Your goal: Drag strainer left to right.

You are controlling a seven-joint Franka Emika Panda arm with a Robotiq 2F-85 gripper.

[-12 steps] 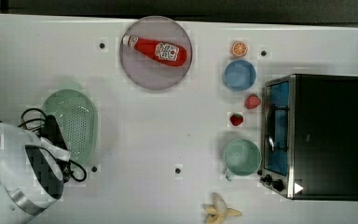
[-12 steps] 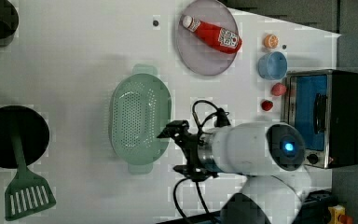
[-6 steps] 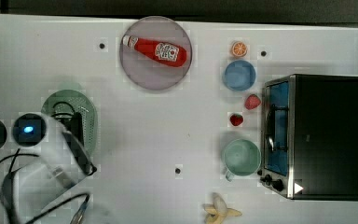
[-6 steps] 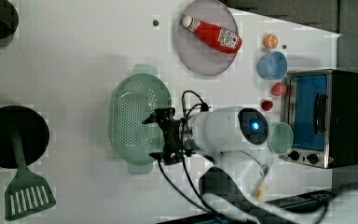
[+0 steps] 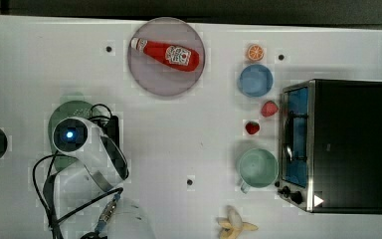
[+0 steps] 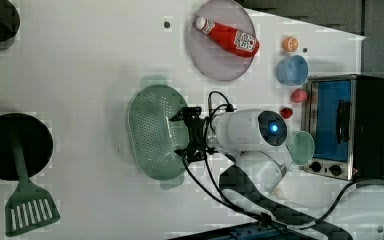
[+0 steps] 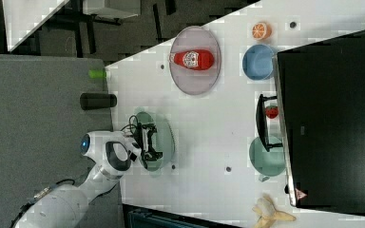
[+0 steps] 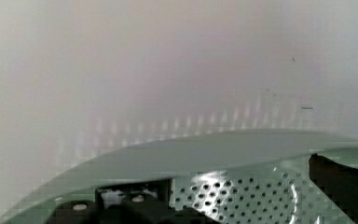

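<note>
Left view: gripper (image 6: 186, 134), jaws apart, sits inside the strainer (image 6: 150, 131); far off, a ketchup bottle (image 6: 227, 36) lies on the plate (image 6: 206, 55).

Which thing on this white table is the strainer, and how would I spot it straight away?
Start at the black toaster oven at the left view's right and cross the white table past the robot's open gripper. The strainer lies just beyond it, a pale mint-green oval. Unlike the smooth green mug beside the oven, it is dotted all over with small holes.
</note>
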